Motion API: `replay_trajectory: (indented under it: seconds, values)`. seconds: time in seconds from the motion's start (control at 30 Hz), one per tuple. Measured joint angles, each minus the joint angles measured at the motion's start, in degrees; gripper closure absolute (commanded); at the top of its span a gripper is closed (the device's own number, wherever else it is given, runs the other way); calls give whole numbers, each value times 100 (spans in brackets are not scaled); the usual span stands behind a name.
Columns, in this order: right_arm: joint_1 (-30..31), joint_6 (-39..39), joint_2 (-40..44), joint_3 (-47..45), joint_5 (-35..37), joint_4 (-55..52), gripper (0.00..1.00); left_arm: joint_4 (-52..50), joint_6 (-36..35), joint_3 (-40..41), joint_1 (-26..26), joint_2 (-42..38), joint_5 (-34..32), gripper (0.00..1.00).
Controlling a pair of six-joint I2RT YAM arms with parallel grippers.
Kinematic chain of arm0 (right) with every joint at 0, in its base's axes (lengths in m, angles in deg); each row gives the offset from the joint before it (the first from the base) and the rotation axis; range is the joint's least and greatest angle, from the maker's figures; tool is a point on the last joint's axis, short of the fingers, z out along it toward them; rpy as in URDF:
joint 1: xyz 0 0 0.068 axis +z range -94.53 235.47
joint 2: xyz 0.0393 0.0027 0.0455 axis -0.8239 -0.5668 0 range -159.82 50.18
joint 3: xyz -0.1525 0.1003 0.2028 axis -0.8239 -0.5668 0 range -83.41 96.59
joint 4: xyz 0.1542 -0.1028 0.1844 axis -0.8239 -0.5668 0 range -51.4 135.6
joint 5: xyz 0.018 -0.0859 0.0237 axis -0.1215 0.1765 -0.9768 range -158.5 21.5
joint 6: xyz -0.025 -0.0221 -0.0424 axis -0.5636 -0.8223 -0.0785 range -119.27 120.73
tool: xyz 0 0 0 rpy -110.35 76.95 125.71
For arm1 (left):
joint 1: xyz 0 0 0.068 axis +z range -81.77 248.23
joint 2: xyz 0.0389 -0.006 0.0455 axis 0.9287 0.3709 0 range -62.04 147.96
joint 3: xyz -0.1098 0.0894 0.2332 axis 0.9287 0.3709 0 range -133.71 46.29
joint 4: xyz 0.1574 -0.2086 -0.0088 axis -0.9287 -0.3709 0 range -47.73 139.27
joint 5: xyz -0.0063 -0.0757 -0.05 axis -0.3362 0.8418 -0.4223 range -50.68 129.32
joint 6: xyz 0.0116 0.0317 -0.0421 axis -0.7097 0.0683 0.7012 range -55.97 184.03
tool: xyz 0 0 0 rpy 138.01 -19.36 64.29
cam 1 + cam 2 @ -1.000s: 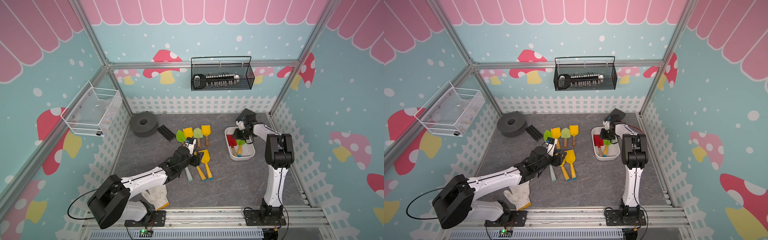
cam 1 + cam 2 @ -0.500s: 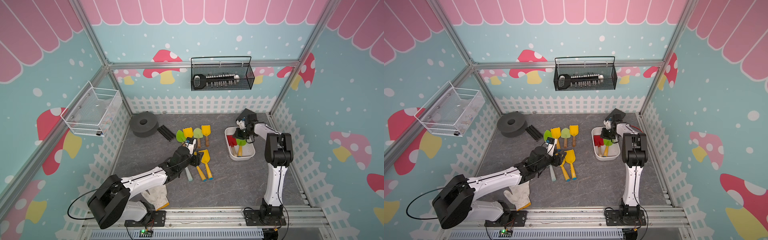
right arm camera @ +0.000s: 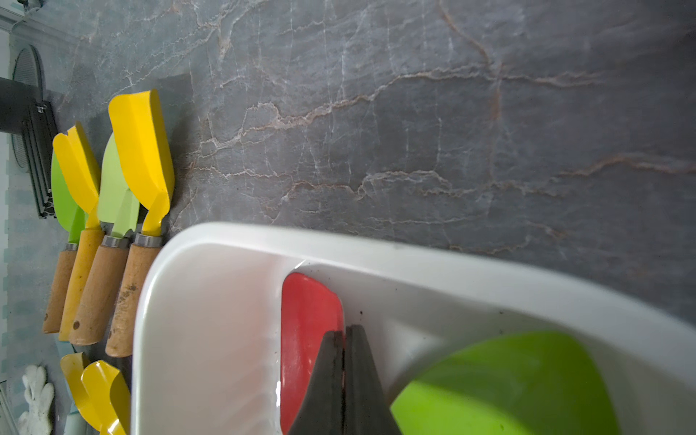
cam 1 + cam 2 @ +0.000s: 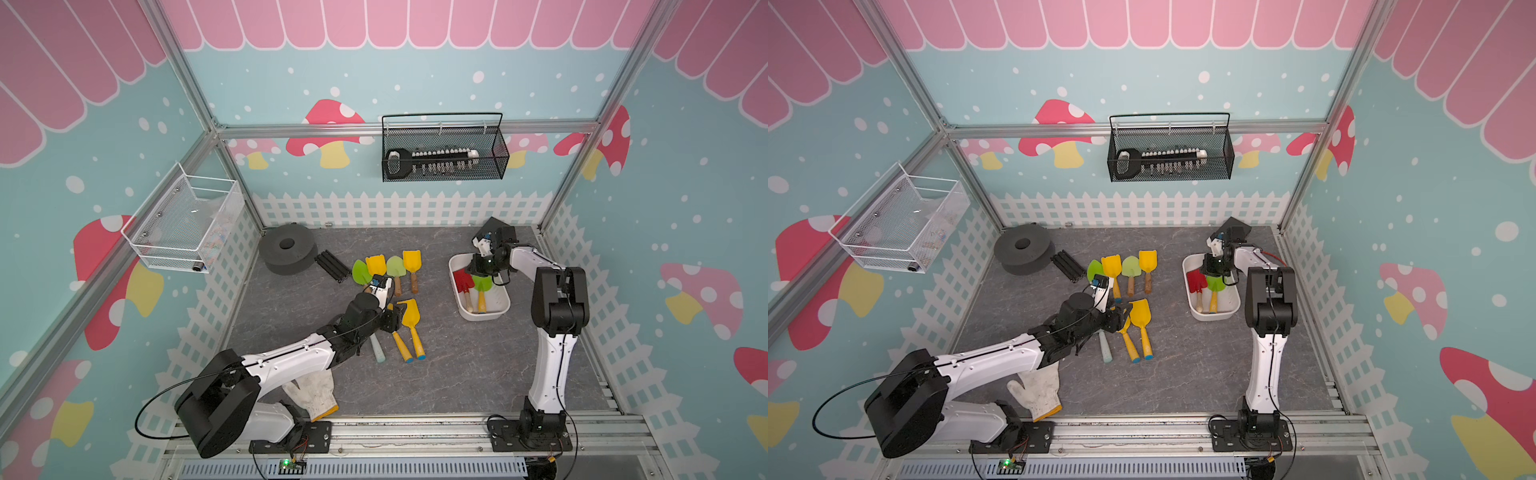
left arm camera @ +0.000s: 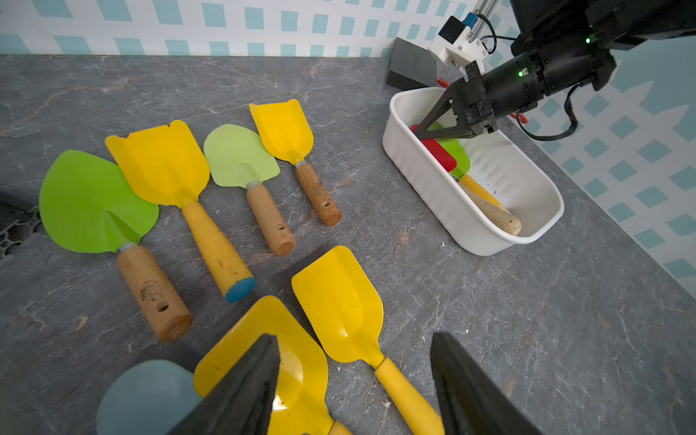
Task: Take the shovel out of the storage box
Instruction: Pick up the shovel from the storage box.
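**Red shovel (image 3: 307,312) in the storage box (image 4: 482,318), at the moment of the grasp.** The shovel lies along the box wall nearer the middle of the worktop (image 4: 457,365). Its blade is at the far end and its wooden handle points toward the front. A green shovel (image 4: 483,284) lies just beside it in the same box, and their handles run close together. Neither has left the box yet.

**What has changed.** The right gripper (image 3: 343,329) had its jaws partly apart a second ago, and they have now closed. In the right wrist view the two jaws meet tip to tip over the edge of the red blade, with the red showing beside them. They appear to pinch the blade's rim rather than the handle. The arm itself has hardly shifted, and in both top views it reaches down into the far end of the box.

**Meaning for the task.** The reach looks finished and the lift comes next. A grip on a thin blade edge, far from the handle, will probably let the shovel hang handle-down as it rises. The handle may then drag the green shovel or catch the box wall.

**Surroundings.** The left gripper (image 5: 354,339) hovers low over two yellow shovels (image 5: 339,301) on the worktop, with its jaws about half open and holding nothing. Four more shovels (image 4: 390,268) lie in a row behind it, well apart from the box.
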Motion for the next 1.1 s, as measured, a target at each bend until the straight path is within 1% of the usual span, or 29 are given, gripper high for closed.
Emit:
replay_trajectory:
  seconds: [0.3,0.57,0.67,0.8,0.9,1.1]
  values:
    - [-2,-114,662,-527,334,9,100,-15,4,0,0,-17,-81,32]
    - [0,-103,1816,-1073,385,39,100,-46,7,48,0,-240,-175,32]
    - [2,-50,2297,-1342,317,133,100,-48,7,48,0,-302,-210,32]
    - [59,15,2726,-1668,197,227,100,-94,7,48,0,-348,-240,32]
    - [251,7,2887,-1858,131,225,100,-105,7,52,0,-361,-275,32]
    - [885,-70,3021,-2094,116,195,100,-131,7,70,0,-361,-339,32]
